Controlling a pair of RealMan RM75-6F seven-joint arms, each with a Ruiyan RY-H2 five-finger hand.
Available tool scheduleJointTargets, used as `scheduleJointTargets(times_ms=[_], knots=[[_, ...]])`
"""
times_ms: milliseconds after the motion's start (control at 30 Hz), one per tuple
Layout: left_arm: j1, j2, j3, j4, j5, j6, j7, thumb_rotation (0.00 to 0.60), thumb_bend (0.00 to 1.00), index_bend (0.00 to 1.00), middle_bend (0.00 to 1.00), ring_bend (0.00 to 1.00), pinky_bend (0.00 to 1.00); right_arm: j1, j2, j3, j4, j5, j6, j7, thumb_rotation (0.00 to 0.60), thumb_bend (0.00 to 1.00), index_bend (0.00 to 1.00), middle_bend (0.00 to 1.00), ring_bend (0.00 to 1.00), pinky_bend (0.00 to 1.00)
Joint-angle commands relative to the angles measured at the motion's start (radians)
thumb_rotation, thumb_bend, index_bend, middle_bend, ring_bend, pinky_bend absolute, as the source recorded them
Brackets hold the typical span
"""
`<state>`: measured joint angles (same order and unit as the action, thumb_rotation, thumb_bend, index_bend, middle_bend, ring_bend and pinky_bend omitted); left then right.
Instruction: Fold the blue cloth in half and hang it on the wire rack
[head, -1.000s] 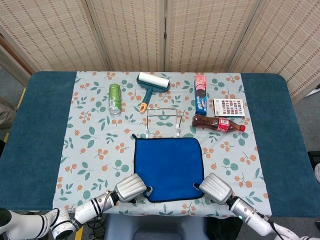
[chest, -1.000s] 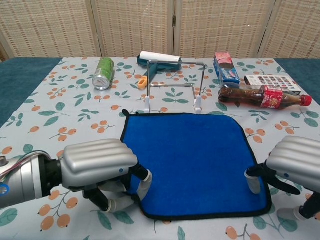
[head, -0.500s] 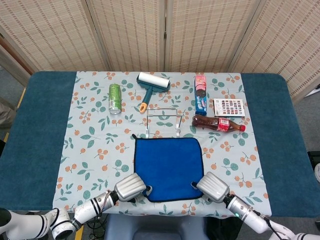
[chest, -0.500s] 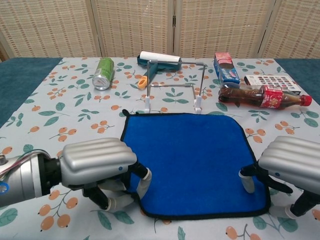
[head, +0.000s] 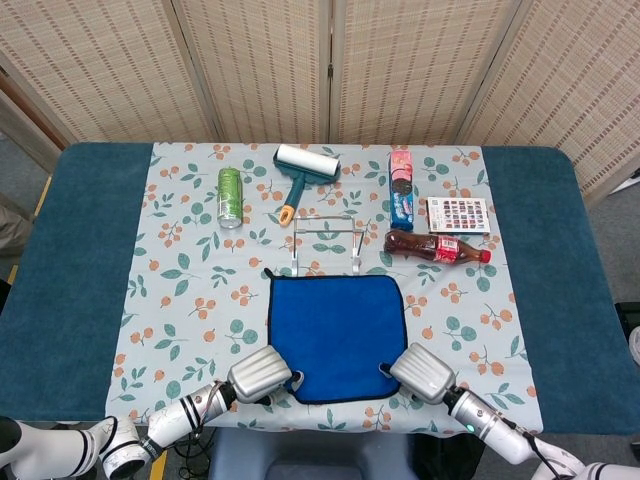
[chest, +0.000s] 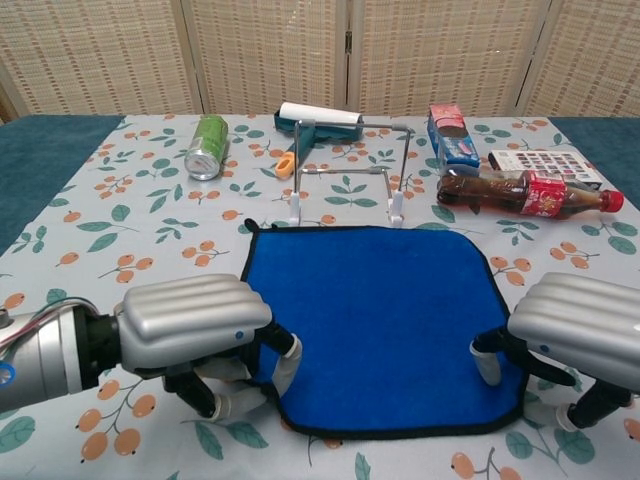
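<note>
Blue cloth lay flat just in front of the wire rack. Left hand and right hand curled at the near corners; whether either pinch had closed, couldn't tell. Best to seat both grips evenly before lifting toward the far edge.

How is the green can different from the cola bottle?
The green can is short, solid green and not see-through. The cola bottle is longer and clear, with dark drink inside, a red label and a red cap. The can lies on the left side of the table, pointing front to back. The bottle lies on the right side, pointing sideways. Both are lying down on the flowery tablecloth.
</note>
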<state>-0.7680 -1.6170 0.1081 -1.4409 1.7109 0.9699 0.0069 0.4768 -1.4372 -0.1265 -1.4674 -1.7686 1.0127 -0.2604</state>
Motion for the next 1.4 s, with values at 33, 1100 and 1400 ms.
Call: scheduleJointTargets(times_ms=[33,1100,1400], knots=[[0.0,0.0,0.0,0.0,0.0,0.0,-0.001,0.6,0.48,0.57,0.98,0.94,1.0,0.002,-0.002,0.0,0.002,0.001,0.004,0.005,0.6,0.28,0.53,0.8,0.83,0.98],[-0.011,0.181,0.038,-0.18,-0.002,-0.022,-0.095,0.6,0.48,0.57,0.98,0.94,1.0,-0.007,0.09,-0.063,-0.153,-0.045,0.085,0.079,0.6,0.36,0.65,0.83,0.85,0.99],[-0.014,0.183,0.012,-0.215,-0.025,-0.035,-0.073,0.6,0.48,0.57,0.98,0.94,1.0,-0.021,0.111,-0.057,-0.166,-0.027,0.099,0.08,0.6,0.36,0.65,0.84,0.85,0.99]])
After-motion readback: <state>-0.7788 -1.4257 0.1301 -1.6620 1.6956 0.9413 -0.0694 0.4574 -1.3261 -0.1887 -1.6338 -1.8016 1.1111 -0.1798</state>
